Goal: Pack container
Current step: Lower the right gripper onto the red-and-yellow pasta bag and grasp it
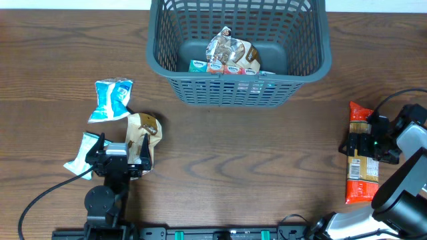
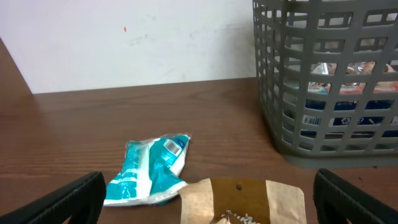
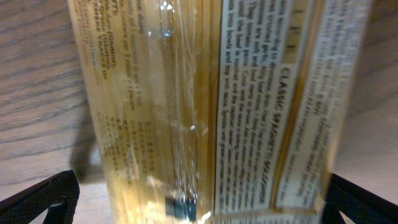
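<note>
So the container [image 1: 233, 90], that big grey lattice basket, sits at the far middle of the bench [image 1: 267, 167]. It's partly packed: there's a crinkly silver-and-brown snack packet [image 1: 230, 52] inside, lying on some small cartons [image 1: 200, 66] at the bottom.

Out on the left we've got a blue-and-white packet [image 1: 112, 100], a brown paper packet [image 1: 143, 133] just beside it, and a second blue-and-white packet [image 1: 79, 157] near the bench edge. The left hand [image 1: 121, 145] is spread as wide as it goes with nothing in it, and its wrist view shows the brown packet lying beyond the fingers.

Well off to the right lies a long pack of spaghetti [image 1: 360, 180]. The right hand [image 1: 363, 142] is down over it, also wide open and empty, a finger on either side of the pack.

We'd say we're at the pick-up step, with the right hand lined up on its item. Next we'd close on it, lift it clear of the bench, carry it over the rim and let go. The spaghetti probably needs a grip near its middle so it doesn't tip.
</note>
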Motion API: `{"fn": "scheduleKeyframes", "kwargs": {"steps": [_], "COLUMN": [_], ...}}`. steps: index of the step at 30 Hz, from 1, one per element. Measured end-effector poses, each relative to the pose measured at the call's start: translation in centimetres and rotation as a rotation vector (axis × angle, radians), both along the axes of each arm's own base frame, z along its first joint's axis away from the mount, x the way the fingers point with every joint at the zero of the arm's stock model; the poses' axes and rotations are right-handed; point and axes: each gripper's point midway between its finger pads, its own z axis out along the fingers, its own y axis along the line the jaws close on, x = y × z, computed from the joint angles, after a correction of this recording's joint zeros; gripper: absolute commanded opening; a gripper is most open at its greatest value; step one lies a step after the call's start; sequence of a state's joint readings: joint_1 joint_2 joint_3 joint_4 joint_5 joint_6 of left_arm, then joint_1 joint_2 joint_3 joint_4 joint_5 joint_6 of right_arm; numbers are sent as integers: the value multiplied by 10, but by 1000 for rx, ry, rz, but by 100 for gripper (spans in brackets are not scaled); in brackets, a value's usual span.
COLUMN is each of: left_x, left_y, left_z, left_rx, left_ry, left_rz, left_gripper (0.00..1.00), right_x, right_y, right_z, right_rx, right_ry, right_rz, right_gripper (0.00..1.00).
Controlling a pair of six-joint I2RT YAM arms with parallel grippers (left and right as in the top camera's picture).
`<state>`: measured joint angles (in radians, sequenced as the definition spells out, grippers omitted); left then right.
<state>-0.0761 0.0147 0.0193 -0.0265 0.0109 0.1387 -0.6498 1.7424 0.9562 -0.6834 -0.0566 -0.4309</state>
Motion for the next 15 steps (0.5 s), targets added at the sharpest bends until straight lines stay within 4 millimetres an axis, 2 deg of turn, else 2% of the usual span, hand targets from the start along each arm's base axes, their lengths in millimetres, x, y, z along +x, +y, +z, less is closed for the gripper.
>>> {"fn": "scheduleKeyframes", "kwargs": {"steps": [4, 5, 6, 7, 12, 15], "left_x": [0, 0, 0, 0, 0, 0], "left_y": [0, 0, 0, 0, 0, 0], "left_z": [0, 0, 0, 0, 0, 0], "left_rx": [0, 0, 0, 0, 0, 0], "left_ry": [0, 0, 0, 0, 0, 0], "left_rz": [0, 0, 0, 0, 0, 0], "left_gripper": [99, 99, 99, 99, 99, 99], "right_x": [1, 3, 3, 4, 7, 9], "right_y": [-2, -2, -2, -2, -3, -2], "right_z": [-2, -2, -2, -2, -1, 0], "right_rx": [-6, -6, -8, -8, -5, 7], "right_ry": [-2, -7, -10, -12, -29, -44], "right_rz": [7, 11, 16, 14, 16, 19], "right_gripper": [88, 80, 59, 50, 33, 6]}}
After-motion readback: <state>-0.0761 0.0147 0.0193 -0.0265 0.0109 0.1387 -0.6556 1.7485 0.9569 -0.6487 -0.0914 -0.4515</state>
